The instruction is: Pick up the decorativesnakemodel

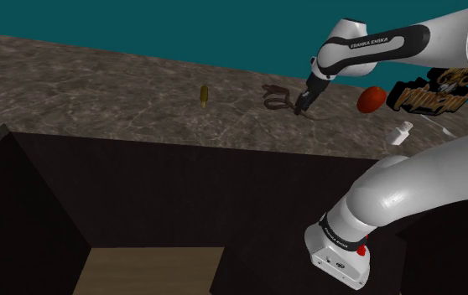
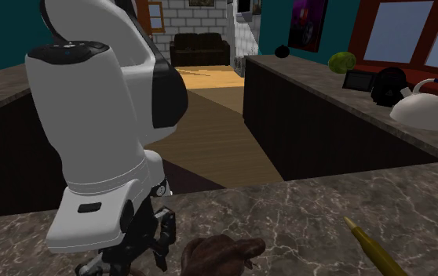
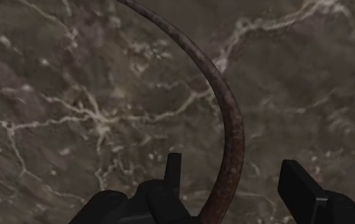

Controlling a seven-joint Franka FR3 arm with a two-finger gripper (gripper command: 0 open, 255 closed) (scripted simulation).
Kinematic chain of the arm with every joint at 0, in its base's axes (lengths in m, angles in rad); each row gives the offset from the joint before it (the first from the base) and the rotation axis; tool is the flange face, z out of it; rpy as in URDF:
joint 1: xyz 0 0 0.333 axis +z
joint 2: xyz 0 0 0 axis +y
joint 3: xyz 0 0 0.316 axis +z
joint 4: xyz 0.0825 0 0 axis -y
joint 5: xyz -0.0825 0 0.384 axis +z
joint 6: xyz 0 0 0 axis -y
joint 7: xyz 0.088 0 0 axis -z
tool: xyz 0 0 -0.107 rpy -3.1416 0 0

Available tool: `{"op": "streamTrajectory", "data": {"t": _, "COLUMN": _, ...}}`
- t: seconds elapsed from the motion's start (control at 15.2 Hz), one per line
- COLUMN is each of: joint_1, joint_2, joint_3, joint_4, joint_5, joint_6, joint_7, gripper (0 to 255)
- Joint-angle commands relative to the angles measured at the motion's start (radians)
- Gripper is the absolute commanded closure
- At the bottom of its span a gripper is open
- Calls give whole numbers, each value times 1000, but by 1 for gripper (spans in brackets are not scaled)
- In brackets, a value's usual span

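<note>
The decorative snake model [image 1: 274, 97] is a dark brown coiled figure lying on the marble counter [image 1: 123, 92]. My gripper [image 1: 301, 107] hangs just at its side toward the shoulder view's right, low over the counter. In the wrist view a thin curved part of the snake [image 3: 226, 118] runs between my two black fingers [image 3: 173, 170], which stand apart on either side of it, so the gripper [image 3: 233, 170] is open. The second exterior view shows the snake's brown coil [image 2: 221, 255] right beside the black hand [image 2: 159, 239].
A slim yellow-olive stick [image 1: 204, 95] lies further to the shoulder view's left, also seen as the stick [image 2: 370, 247]. A red object [image 1: 372, 98], a dark ornate piece [image 1: 429, 90] and a small white bottle [image 1: 402, 134] sit to the right. The counter edge drops to a dark front.
</note>
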State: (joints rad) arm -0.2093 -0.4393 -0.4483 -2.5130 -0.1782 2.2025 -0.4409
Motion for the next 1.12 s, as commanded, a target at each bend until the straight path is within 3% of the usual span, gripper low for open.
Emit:
{"op": "streamTrajectory", "data": {"t": 0.0, "joint_1": 0, "joint_2": 1, "joint_3": -1, "joint_4": -1, "joint_5": 0, "joint_6": 3, "joint_7": 0, "gripper": 255}}
{"op": "streamTrajectory", "data": {"t": 0.53, "joint_1": -1, "joint_2": 0, "joint_3": -1, "joint_4": -3, "joint_5": -1, "joint_6": 3, "joint_7": -1, "gripper": 255}}
{"op": "streamTrajectory", "data": {"t": 1.06, "joint_1": -2, "joint_2": -42, "joint_3": 22, "joint_4": 74, "joint_5": 2, "joint_6": -115, "joint_7": 7, "gripper": 255}}
